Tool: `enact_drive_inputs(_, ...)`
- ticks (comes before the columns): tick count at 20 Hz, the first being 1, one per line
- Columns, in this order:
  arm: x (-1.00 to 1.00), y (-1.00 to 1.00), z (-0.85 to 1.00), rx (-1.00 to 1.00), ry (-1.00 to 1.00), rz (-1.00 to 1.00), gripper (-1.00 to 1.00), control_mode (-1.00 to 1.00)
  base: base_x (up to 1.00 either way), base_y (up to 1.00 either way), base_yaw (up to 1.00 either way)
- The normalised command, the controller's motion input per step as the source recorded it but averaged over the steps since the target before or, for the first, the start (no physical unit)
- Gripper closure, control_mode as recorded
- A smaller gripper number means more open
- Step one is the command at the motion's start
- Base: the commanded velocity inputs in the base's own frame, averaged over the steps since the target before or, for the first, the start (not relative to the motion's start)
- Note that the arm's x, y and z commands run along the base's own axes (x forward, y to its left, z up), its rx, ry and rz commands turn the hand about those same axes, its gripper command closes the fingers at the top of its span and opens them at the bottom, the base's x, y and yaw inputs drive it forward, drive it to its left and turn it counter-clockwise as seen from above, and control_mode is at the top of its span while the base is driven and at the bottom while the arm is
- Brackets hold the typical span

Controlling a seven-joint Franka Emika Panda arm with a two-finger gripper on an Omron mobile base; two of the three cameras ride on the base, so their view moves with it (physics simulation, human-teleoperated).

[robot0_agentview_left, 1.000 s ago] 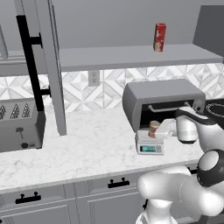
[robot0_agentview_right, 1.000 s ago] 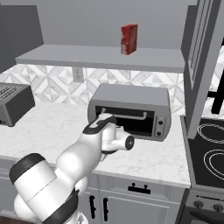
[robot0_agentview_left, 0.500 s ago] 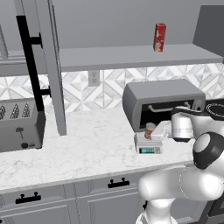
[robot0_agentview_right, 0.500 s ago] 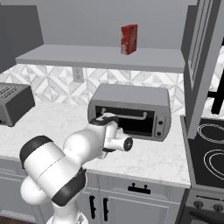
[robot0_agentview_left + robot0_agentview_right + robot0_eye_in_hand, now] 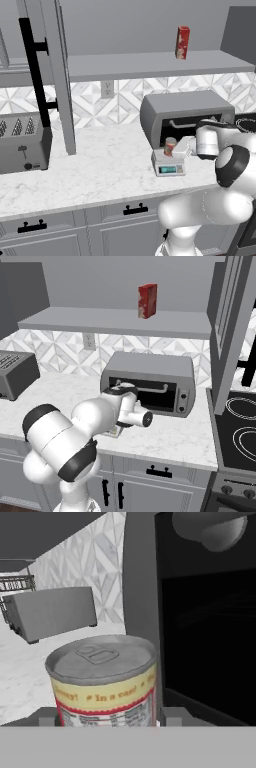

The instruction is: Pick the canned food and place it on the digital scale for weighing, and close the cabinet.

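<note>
The canned food [image 5: 170,146], a short can with a red and yellowish label [image 5: 105,684], stands on the small light-grey digital scale [image 5: 168,166] in front of the toaster oven. My gripper [image 5: 176,147] reaches in from the right and is shut on the can; in the hand view a dark fingertip [image 5: 172,716] sits tight against each side of it. The grey upper cabinet door [image 5: 56,75] with its long black bar handle [image 5: 34,65] stands swung open at the left. Its other door [image 5: 229,331] hangs open at the right.
The grey toaster oven [image 5: 185,112] stands right behind the scale. A toaster [image 5: 22,142] sits at the counter's left end. A tall red box [image 5: 182,42] stands on the shelf [image 5: 120,321]. The stove [image 5: 240,426] borders the counter on the right.
The can and my gripper have shifted slightly left over the scale. My arm's elbow has swung and risen; the cabinet doors have not moved.
</note>
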Motion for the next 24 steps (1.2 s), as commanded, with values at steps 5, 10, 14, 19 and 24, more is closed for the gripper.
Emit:
enact_drive_inputs(5,-0.06,0.00,0.00,0.00,-0.06,0.00,-1.00,-1.00,0.00,0.00,0.00)
enact_drive_inputs(10,-0.14,0.00,0.00,0.00,-0.11,0.00,-1.00,-1.00,0.00,0.00,0.00)
enact_drive_inputs(14,-0.23,-0.01,0.02,0.00,-0.17,0.00,-1.00,-1.00,0.00,0.00,0.00)
enact_drive_inputs(19,-0.07,-0.17,0.01,0.00,-0.09,0.00,-1.00,-1.00,0.00,0.00,0.00)
enact_drive_inputs(24,-0.29,-0.48,0.06,0.03,-0.14,-0.01,-1.00,-1.00,0.00,0.00,0.00)
